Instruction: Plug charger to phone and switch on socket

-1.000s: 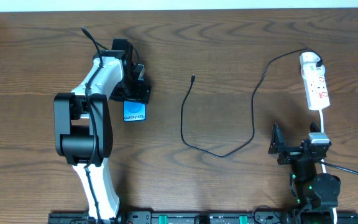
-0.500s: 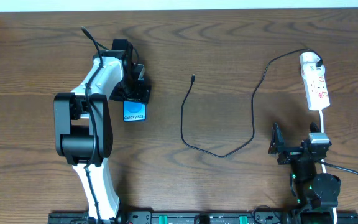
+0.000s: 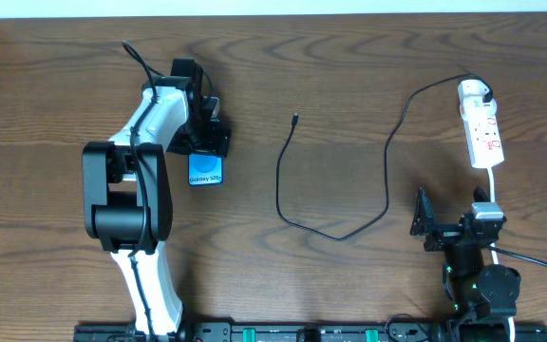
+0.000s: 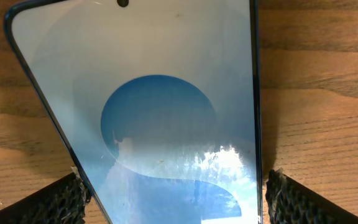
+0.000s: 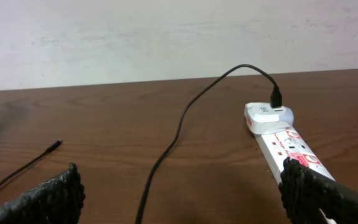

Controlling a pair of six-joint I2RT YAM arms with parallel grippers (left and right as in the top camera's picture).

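Lit phone [image 3: 205,171] flat at left; loose black charger [image 3: 277,180] from white socket [image 3: 482,128] at right

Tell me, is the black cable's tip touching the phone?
Apart. The overhead view shows the cable tip lying well away from the phone, with table between them.

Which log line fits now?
left gripper: flanks phone, grip unclear | right gripper: open, empty | charger: tip loose | socket: untouched

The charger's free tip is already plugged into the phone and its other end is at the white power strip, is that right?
No. The charger tip lies loose on the table, well apart from the phone, as the overhead view shows. Its other end is at the socket, as you said.
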